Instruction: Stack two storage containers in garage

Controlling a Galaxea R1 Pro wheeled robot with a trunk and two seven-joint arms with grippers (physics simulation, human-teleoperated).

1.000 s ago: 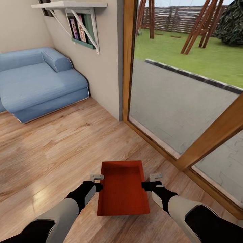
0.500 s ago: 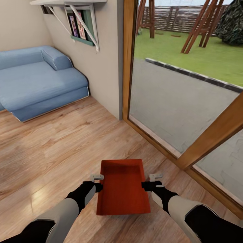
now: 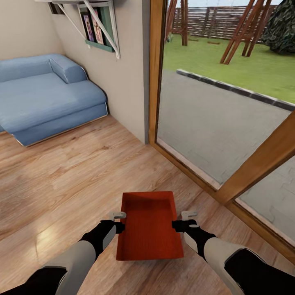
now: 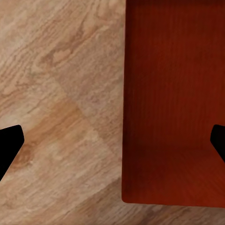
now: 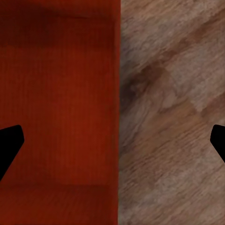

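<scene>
1 storage container (image 3: 149, 225), 1 blue sofa (image 3: 45, 96), 2 arms.

The blue sofa (image 3: 45, 96) runs off the head view's left edge, its far end lost. Up top, the wall shelf (image 3: 96, 24) is clipped by the frame, and the pictures on it are too blurred to read. The storage container (image 3: 149, 226) hides the floor beneath it, and in both wrist views its walls run off the frame (image 4: 173, 103) (image 5: 58, 112). Left gripper (image 3: 119, 221), right gripper (image 3: 183, 220): contact with the container's walls can't be made out. Each wrist view catches just dark fingertips (image 4: 9, 145) (image 5: 9, 145) at the frame's edges.
</scene>
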